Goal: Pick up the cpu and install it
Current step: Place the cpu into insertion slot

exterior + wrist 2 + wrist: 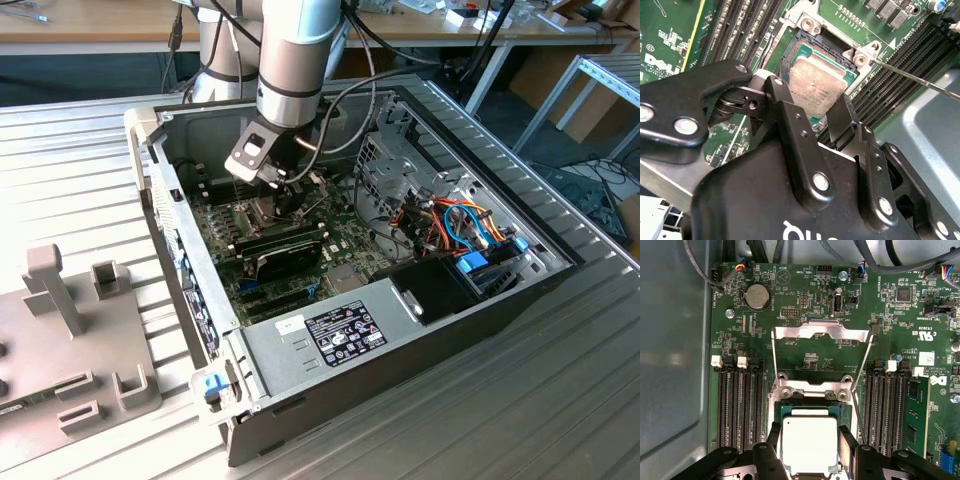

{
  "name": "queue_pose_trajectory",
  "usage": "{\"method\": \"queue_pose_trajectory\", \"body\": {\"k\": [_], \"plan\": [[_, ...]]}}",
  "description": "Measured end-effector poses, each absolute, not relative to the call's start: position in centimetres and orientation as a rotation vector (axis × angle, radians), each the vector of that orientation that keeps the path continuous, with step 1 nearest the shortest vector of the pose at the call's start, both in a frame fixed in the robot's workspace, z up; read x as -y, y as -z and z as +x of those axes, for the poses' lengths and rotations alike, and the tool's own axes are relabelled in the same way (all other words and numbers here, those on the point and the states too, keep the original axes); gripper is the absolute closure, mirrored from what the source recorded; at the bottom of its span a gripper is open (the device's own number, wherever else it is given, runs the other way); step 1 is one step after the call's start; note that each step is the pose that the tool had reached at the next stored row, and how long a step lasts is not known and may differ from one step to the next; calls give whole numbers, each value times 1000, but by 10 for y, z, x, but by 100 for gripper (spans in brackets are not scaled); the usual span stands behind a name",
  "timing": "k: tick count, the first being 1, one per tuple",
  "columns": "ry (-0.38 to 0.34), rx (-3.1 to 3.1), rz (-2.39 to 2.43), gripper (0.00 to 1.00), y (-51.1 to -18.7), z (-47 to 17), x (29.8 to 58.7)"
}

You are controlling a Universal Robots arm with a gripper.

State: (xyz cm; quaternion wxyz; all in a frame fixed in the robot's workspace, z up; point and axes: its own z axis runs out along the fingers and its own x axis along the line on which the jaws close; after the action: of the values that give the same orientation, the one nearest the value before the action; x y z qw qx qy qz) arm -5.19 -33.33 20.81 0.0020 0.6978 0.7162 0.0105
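Observation:
The cpu [810,442], a small square chip with a pale silver top and a green rim, lies level in the dark socket [810,401] of the green motherboard [805,290]. My gripper [810,447] reaches down onto it, one black finger [773,440] against each side of the chip, shut on it. In the second wrist view the cpu [817,85] sits inside the socket's edges beyond the fingers [785,112] of the gripper [812,114]. The socket's hinged metal frame [822,330] stands swung open. In the exterior view the gripper [285,195] is low inside the computer case [330,335].
Rows of black memory slots [737,405] run on both sides of the socket, with a green memory stick [916,410] in one. A thin metal lever [912,77] sticks out beside the socket. A drive cage and coloured cables [460,225] fill the case's far side.

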Motion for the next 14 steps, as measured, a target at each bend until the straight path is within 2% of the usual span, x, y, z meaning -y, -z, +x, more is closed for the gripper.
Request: {"method": "queue_pose_trajectory", "body": {"k": [14], "plan": [[-34, -2247, 2189, 45, -206, -52, 334]]}}
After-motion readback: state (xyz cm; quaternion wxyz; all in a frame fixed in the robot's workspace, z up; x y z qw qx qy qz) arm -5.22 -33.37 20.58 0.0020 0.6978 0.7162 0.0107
